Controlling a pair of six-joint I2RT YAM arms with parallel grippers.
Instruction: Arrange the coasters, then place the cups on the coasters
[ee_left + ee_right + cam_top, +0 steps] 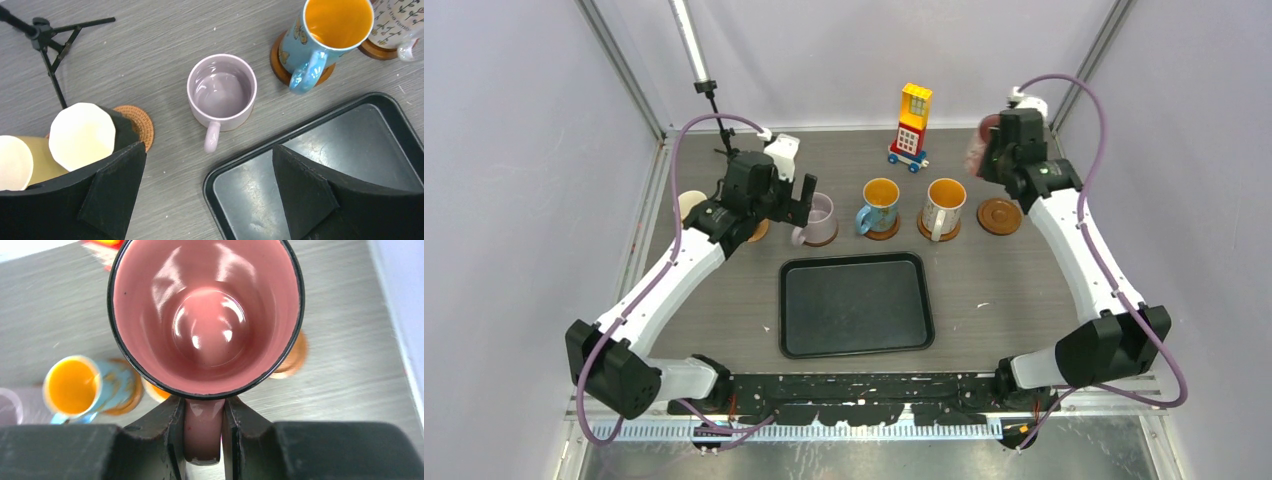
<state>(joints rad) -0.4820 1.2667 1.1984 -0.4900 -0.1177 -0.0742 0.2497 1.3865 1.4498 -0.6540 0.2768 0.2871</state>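
Placing pink ceramic mug [205,315], handle clamped in right claw [202,435]; left claw [207,150] agape. Next: lowering onto bare wooden coaster [999,216] beyond black tray [856,305].

The left arm [664,285] and the right arm [1079,250] both have smooth white tube-like links set between bulky black joint housings, and a thin purple cable [679,170] runs in loose loops along each. A small white block [782,152] sits on the left wrist. The left gripper [206,150] has matte black wedge-shaped fingers [112,192]; the right gripper [205,407] has dark, slightly glossy fingers [160,440] with rounded inner edges.
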